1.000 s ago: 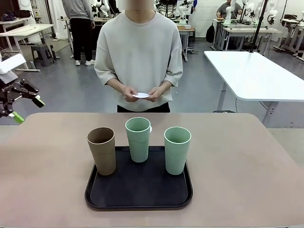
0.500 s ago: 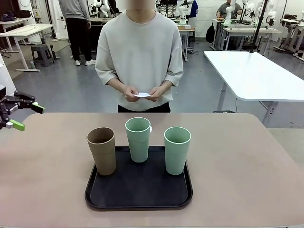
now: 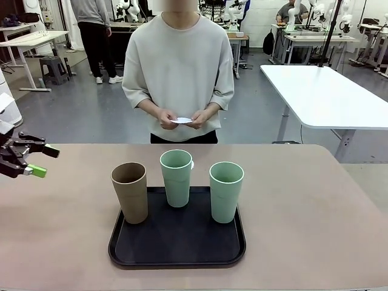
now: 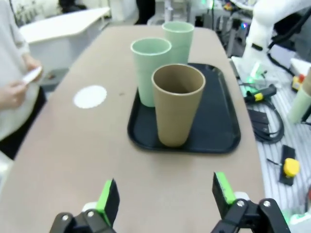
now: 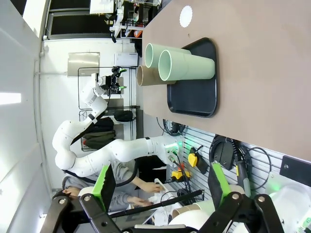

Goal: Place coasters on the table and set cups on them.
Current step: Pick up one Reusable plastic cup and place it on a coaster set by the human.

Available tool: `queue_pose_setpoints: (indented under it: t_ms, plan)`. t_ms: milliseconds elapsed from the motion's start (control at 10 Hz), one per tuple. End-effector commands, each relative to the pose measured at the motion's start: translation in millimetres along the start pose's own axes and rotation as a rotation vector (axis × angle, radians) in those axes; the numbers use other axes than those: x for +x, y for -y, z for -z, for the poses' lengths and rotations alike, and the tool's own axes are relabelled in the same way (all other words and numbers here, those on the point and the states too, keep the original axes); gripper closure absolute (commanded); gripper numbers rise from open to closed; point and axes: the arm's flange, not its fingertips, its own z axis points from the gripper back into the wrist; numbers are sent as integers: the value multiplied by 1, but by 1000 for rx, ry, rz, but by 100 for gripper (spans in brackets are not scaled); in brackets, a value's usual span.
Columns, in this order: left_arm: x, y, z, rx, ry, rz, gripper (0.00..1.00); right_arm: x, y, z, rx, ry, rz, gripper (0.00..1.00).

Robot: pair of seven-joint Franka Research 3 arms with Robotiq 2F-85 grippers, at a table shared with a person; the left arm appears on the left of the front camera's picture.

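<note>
At the far left, the left pincer (image 3: 44, 161) hovers above the edge of the table (image 3: 303, 206), jaws spread wide and holding nothing. A black tray (image 3: 177, 247) sits mid-table. On it, upright, are a brown cup (image 3: 130, 193) at the left edge, a pale green cup (image 3: 176, 178) at the back, and a second green cup (image 3: 226, 191) on the right. Beyond the table a person (image 3: 177, 60) holds a white coaster (image 3: 180, 121) in both hands (image 3: 165, 117). The left wrist view shows a second coaster (image 4: 90, 96) lying flat on the table beside the tray. The right pincer (image 5: 161, 183) is wide open and empty, well apart from the cups.
</note>
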Motion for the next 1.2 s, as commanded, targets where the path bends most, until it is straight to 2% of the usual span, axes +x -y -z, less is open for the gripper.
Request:
queue_pose_setpoints:
  t_ms: [0,700,800,900,1100]
  plan:
    - [-3,-2,-4,9,18,50,0,2,-1,0,24,3,-2,0]
    - [0,-1,-2,5,1,34,0,2,-1,0,24,3,-2,0]
    - [-7,-2,4,-17,52,74,0,2,-1,0,24,3,-2,0]
    - [-13,-3,10,-3,148,108,0,2,-1,0,24,3,-2,0]
    - [-30,-6,33,-48,218,154,0,2,-1,0,24,3,-2,0]
